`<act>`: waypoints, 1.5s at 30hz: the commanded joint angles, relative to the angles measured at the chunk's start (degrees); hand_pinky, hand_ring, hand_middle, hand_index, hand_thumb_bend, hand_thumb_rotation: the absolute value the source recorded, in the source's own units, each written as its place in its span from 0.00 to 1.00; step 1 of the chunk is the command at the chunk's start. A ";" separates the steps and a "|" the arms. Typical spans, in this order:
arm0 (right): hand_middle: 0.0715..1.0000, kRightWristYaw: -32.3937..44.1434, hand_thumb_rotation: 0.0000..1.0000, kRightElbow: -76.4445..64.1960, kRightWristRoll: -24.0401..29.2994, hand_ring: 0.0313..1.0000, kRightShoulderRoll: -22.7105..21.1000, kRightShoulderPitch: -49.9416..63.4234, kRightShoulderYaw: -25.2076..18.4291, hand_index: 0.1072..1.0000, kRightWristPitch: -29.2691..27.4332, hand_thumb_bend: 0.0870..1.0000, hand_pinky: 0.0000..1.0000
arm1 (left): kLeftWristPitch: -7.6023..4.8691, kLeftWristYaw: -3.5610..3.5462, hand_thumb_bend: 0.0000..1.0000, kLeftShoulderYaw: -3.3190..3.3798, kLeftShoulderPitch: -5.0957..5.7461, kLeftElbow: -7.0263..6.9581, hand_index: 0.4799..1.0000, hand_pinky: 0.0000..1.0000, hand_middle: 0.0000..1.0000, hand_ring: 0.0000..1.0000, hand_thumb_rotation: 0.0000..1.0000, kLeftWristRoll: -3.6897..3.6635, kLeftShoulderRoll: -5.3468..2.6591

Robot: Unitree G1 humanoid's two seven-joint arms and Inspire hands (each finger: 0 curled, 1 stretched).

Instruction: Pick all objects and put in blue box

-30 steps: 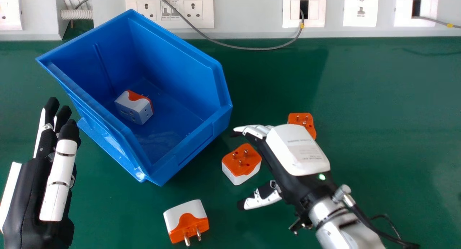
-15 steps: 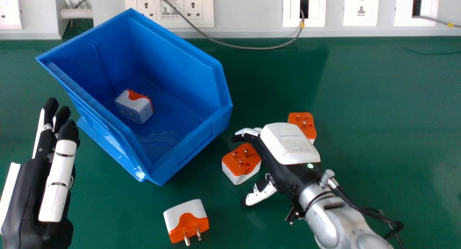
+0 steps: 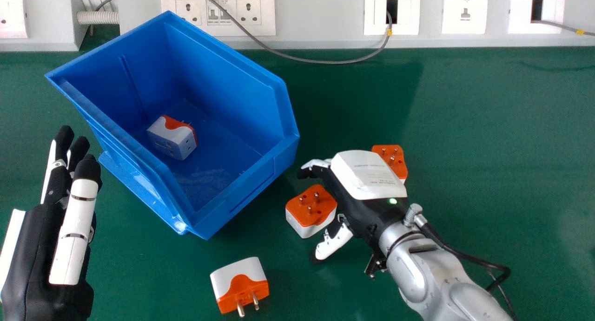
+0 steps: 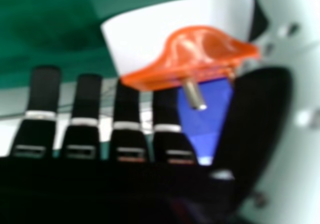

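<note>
Green table [image 3: 483, 126]: box [image 3: 218, 81], three adapters [image 3: 239, 288].

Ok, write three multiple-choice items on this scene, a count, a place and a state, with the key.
1. How many adapters are inside the blue box?
A) none B) one C) three

2. Where is the left hand?
A) in the box B) at the wall sockets C) left of the box

3. The adapter between box and right hand has its pins:
A) up B) against the table C) hidden

1 B: one sits on its floor.
2 C: green table shows between them.
3 A: they rise from its orange face.
</note>
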 commanded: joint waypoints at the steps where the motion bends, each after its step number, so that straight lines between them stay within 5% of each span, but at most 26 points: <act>1: 0.76 -0.43 0.09 0.50 0.18 0.74 0.44 -2.64 0.30 0.71 0.71 0.83 0.60 | -0.06 0.12 0.49 0.22 -0.03 -1.73 1.00 1.00 1.00 1.00 0.83 -0.07 0.56; 15: 0.76 4.57 0.07 4.52 -0.34 0.74 0.30 -7.73 3.99 0.66 0.85 0.83 0.62 | 0.16 0.22 0.47 0.01 -0.08 -2.07 1.00 1.00 1.00 1.00 0.83 -0.19 0.44; 24: 0.75 7.43 0.03 6.54 -0.92 0.73 -0.18 -9.90 6.64 0.65 0.99 0.82 0.62 | 0.43 0.16 0.48 0.48 0.00 -2.46 1.00 1.00 1.00 1.00 0.83 -0.58 0.69; 34: 0.70 9.64 0.01 9.37 -2.91 0.71 -1.13 -12.86 10.42 0.58 1.31 0.80 0.62 | 1.32 0.78 0.49 0.45 -0.19 -3.27 1.00 1.00 1.00 1.00 0.84 0.16 0.74; 45: 0.65 12.23 0.01 8.43 -1.61 0.67 -2.13 -13.12 10.65 0.51 0.95 0.77 0.60 | 1.70 0.61 0.48 0.87 -0.25 -3.76 1.00 1.00 1.00 1.00 0.84 -0.25 0.97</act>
